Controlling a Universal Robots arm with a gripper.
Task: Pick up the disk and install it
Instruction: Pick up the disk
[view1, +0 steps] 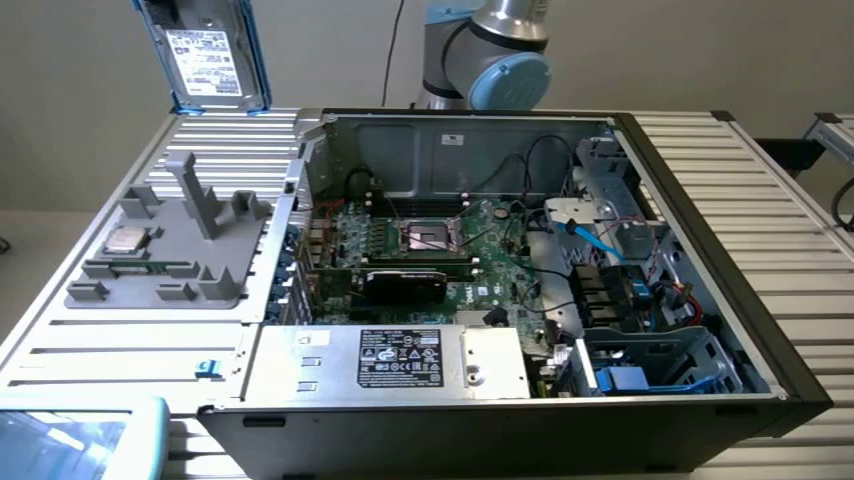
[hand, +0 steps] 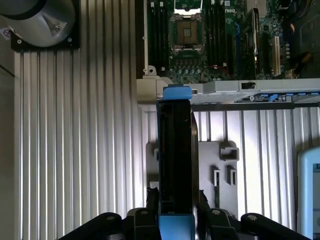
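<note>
Above the desk (view1: 747, 200), beside the open computer case (view1: 441, 150): clamped on the disk (view1: 204, 55) with both fingers (hand: 152, 202), held upright.

Soft even light glares off the ribbed table (hand: 265, 155); the disk (hand: 175, 155) shows dark.

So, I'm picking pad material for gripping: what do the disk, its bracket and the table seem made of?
The disk: dull grey metal, apparently, with a white printed label, paper or film. Its bracket: glossy blue, rounded edges, likely moulded plastic. The table: pale, ribbed, soft sheen, probably extruded aluminium.
</note>
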